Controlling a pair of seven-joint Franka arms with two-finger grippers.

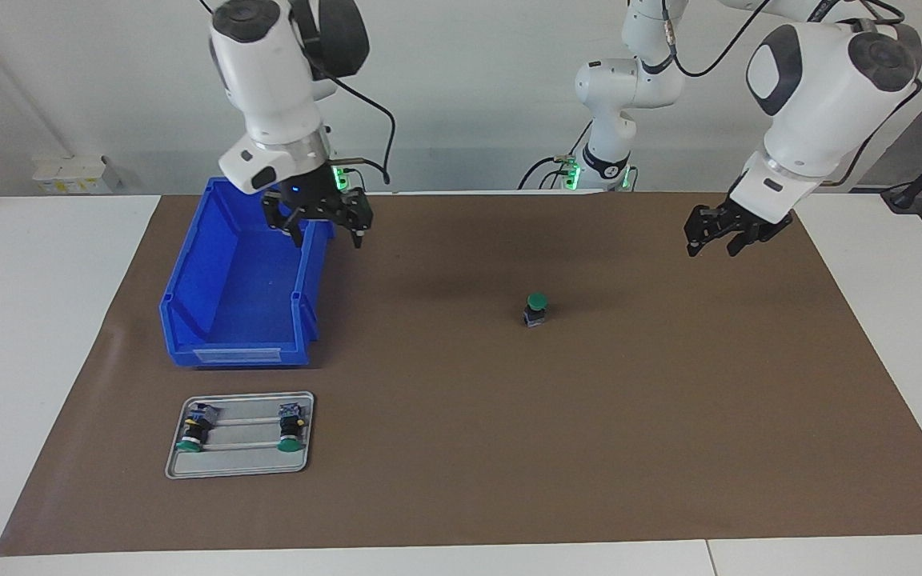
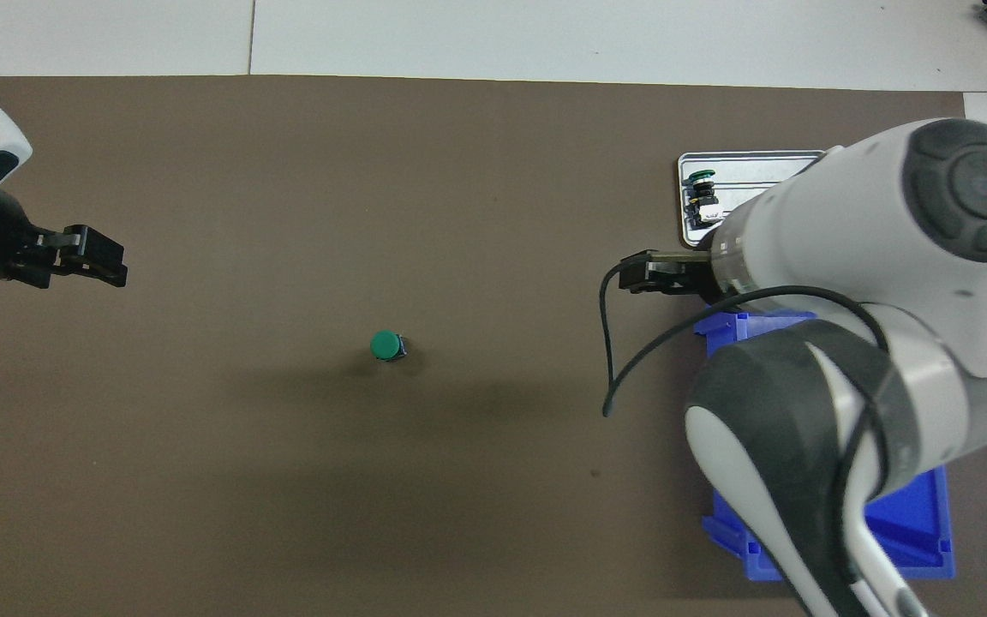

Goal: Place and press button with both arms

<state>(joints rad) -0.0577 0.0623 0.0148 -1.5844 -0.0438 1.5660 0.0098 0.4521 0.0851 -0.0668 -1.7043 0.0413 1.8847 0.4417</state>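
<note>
The green-capped button (image 1: pixel 535 308) stands upright on the brown mat near the table's middle, with nothing touching it; it also shows in the overhead view (image 2: pixel 386 345). My left gripper (image 1: pixel 717 240) hangs open and empty over the mat toward the left arm's end, well apart from the button; it shows in the overhead view too (image 2: pixel 95 261). My right gripper (image 1: pixel 326 232) is open and empty in the air over the blue bin's wall on the button's side. In the overhead view it (image 2: pixel 643 278) points toward the button.
A blue bin (image 1: pixel 229 320) stands toward the right arm's end. A grey metal tray (image 1: pixel 237 472) farther from the robots holds two like buttons (image 1: pixel 191 432) (image 1: pixel 291 430). In the overhead view the right arm covers most of the bin (image 2: pixel 922 523) and part of the tray (image 2: pixel 750 157).
</note>
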